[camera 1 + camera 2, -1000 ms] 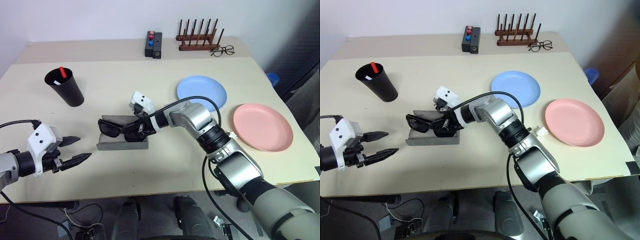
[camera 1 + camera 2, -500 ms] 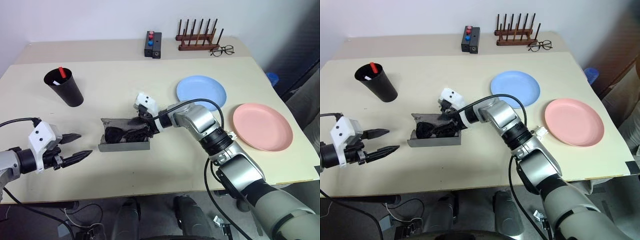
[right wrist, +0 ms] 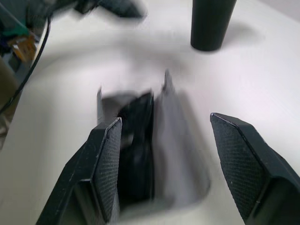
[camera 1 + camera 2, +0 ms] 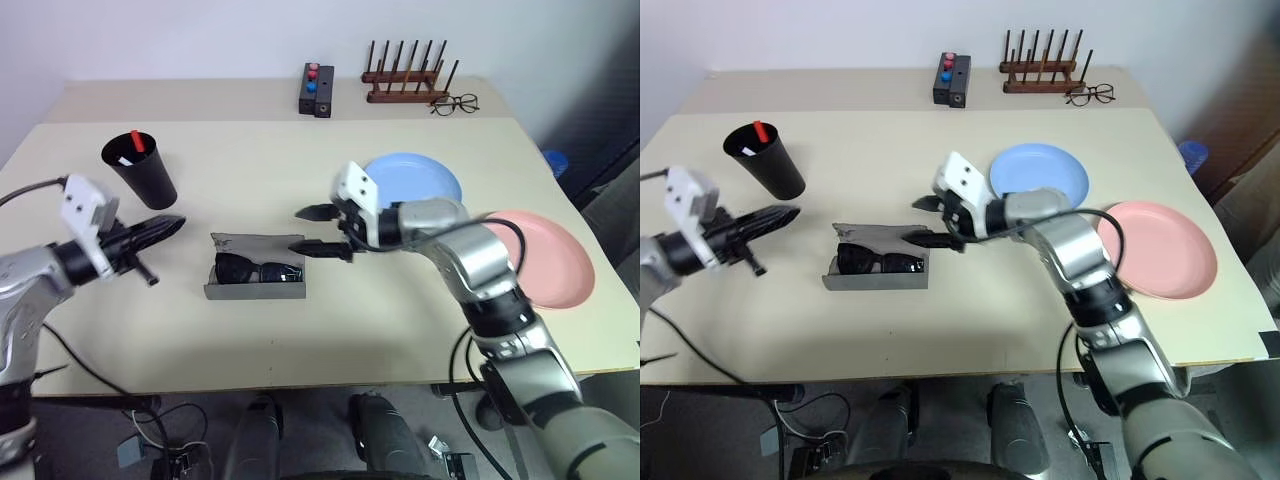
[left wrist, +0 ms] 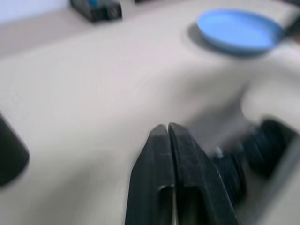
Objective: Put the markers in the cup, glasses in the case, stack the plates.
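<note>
- Since a second ago, your right gripper (image 4: 314, 229) has let go of the chunky black plastic sunglasses (image 4: 258, 270) and drawn back toward frame right; its jaws now stand apart and empty.
- Over the same second your left gripper (image 4: 172, 225) has closed its jaws on nothing and risen from lower left to mid left.
- The sunglasses now lie inside the grey rectangular hard-shell case (image 4: 256, 291), lid still open, at frame centre-left. The case sits just beside and below the right gripper's fingertips, apart from them, and to the right of the left gripper.
- The tall matte black plastic cup (image 4: 140, 170) stands upper left, near the left gripper, with a red-capped marker (image 4: 135, 141) showing in it.
- The light blue round plate (image 4: 425, 180) lies behind your right arm; the salmon pink round plate (image 4: 555, 265) lies apart at right, unstacked.
- Along the far edge: a black box with red and blue buttons (image 4: 317, 88), a wooden peg rack (image 4: 408, 80), thin wire-rimmed spectacles (image 4: 455, 102).
</note>
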Controlling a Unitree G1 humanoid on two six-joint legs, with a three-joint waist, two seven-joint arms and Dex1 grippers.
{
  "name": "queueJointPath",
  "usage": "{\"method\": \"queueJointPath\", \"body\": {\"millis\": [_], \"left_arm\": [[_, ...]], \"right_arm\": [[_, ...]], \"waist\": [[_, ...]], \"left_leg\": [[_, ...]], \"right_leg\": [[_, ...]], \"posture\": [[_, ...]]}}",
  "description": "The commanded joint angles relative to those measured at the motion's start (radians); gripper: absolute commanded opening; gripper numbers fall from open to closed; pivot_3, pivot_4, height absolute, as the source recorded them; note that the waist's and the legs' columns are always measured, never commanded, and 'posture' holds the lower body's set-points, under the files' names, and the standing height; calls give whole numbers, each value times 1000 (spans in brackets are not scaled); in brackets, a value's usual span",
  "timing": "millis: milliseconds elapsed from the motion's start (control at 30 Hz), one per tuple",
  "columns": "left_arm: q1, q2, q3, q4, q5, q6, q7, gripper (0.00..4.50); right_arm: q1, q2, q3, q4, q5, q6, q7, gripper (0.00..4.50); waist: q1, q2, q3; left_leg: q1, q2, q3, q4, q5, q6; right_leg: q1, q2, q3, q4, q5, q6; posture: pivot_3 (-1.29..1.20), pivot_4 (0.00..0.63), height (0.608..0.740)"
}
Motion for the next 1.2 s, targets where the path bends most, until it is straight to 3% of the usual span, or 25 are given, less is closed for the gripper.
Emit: {"method": "queueJointPath", "body": {"millis": [33,267,500,733,1067,1200], "left_arm": [[-122,-17,-120,76,64,4,20,33],[-359,-83,-355,309,188,-13,-64,33],[-405,-49,-486,372,252,-12,-243,33],[-363,-23,-472,322,231,-6,-342,33],[-179,24,-393,58,136,80,-349,33],[-83,30,-357,-27,132,55,-315,33]], "right_arm": [[55,-57,-65,-160,49,-10,8,3070],[221,-168,-167,-335,129,31,-13,3070],[386,-283,-276,-437,175,44,-34,3070],[458,-317,-290,-446,167,16,-77,3070],[364,-285,-231,-332,130,-28,-120,3070],[289,-268,-177,-208,18,-26,-212,3070]], "waist": [[-4,0,0],[-5,0,0],[-6,-1,0],[-5,-1,0],[-4,-1,0],[-6,-1,0]], "left_leg": [[0,0,0,0,0,0],[1,0,0,1,0,0],[1,0,-1,1,0,0],[2,0,0,1,0,0],[2,0,0,2,0,0],[2,0,0,2,0,0]], "right_leg": [[0,0,0,0,0,0],[-1,1,1,6,-1,1],[-1,1,1,6,-2,0],[0,1,1,7,-4,-3],[0,0,2,7,-4,-3],[0,0,2,7,-4,-3]], "posture": [[0,150,738],[0,150,738],[0,150,738],[0,150,738],[0,150,738],[0,150,738]]}}
